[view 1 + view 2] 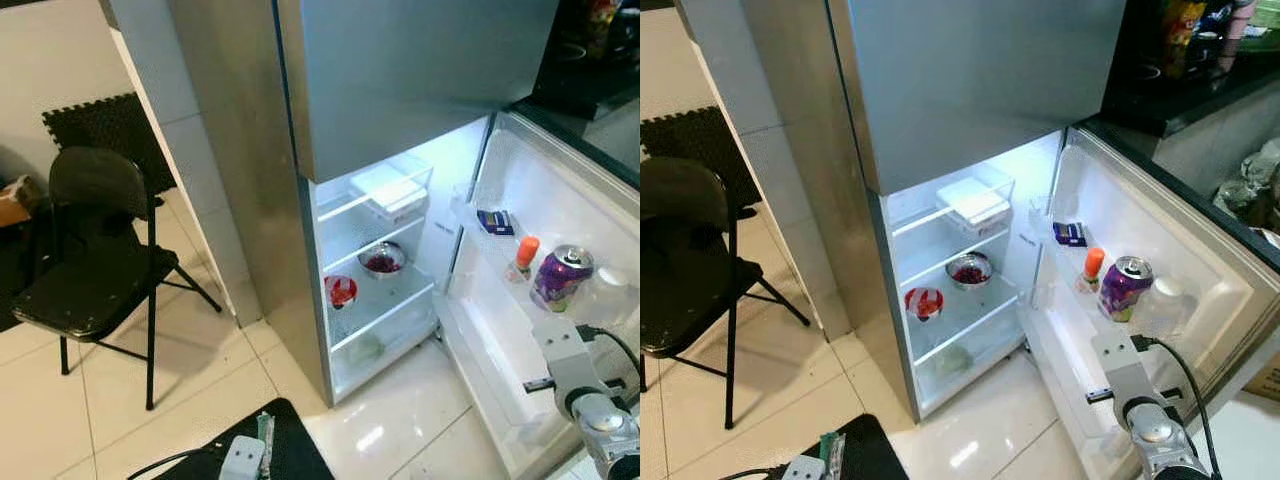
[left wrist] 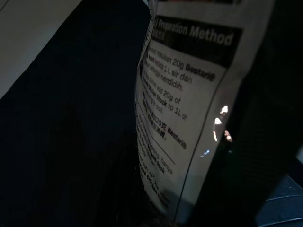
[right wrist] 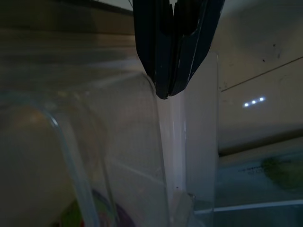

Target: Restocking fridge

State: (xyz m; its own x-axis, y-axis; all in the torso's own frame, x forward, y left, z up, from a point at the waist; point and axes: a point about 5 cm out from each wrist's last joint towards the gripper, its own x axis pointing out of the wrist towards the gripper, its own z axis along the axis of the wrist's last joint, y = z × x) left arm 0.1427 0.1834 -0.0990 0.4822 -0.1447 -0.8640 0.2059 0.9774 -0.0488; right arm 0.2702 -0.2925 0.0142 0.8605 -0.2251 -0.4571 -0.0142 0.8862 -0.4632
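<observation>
The fridge (image 1: 400, 90) stands with its lower door (image 1: 1160, 230) swung wide. On the door shelf (image 1: 1065, 330) a purple can (image 1: 1124, 288) stands upright, long axis vertical, top facing up, near the shelf's outer end. Just beside it, toward the hinge, an orange-capped bottle (image 1: 1091, 270) stands upright too, and a small dark blue packet (image 1: 1070, 234) sits on the upper door rack. Inside, a white box (image 1: 388, 192) lies flat on the top shelf, a bowl of red fruit (image 1: 382, 262) rests on the middle shelf near its back, and a red-lidded cup (image 1: 340, 292) sits at that shelf's front edge.

The right tool (image 3: 173, 47) hangs against the clear plastic wall of the door shelf, its two black fingers pressed together with nothing between them. The left wrist view shows a white printed pouch (image 2: 184, 118) standing on end close to the lens, its long axis upright; whether the left tool grips it cannot be told. A black folding chair (image 1: 90, 260) stands on the tiled floor (image 1: 200, 380).
</observation>
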